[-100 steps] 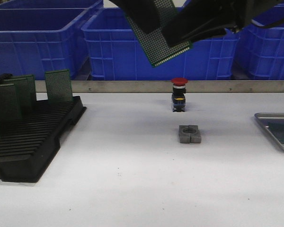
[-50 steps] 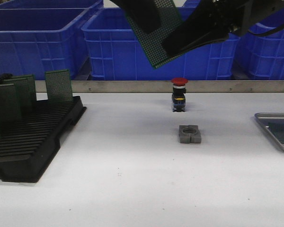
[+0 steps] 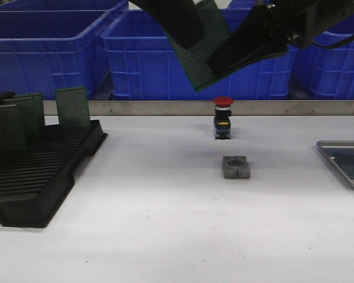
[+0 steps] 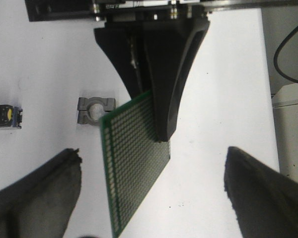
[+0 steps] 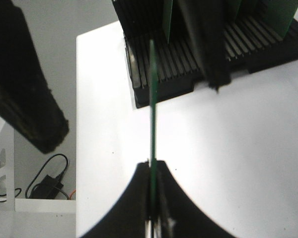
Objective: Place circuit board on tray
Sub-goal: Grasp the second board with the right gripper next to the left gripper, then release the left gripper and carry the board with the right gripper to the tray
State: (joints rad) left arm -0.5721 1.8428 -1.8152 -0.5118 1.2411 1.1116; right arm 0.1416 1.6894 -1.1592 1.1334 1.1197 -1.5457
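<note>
Found the fingers (image 5: 134, 208) of the right gripper (image 5: 151, 171) pressed together on one edge of the circuit board (image 4: 134, 168), with the board seen edge-on between them in the right wrist view. Found the fingers (image 4: 44, 193) of the left gripper (image 4: 151, 151) spread wide apart, one to each side of the board and touching it nowhere visible in the left wrist view. Noted the board held tilted, high in the air over the far middle of the table (image 3: 165, 224), with both arms meeting there in the front view. Could not tell from the front view alone where each fingertip lay, the dark gripper bodies overlapping the board.

Observed below the board, on the table, a red-capped push button (image 3: 223, 118) and, nearer, a grey clamp block (image 3: 236, 167), the two apart. Recorded the tray (image 3: 327, 148) at the right edge of the table, well apart from the held board and cut off by the frame, with a dark panel (image 3: 351, 165) lying in it. Recorded a black slotted rack (image 3: 41, 183) at the left, with several green boards (image 3: 72, 106) standing upright in its slots. Noted blue bins (image 3: 141, 59) along the far side, behind a metal rail.
</note>
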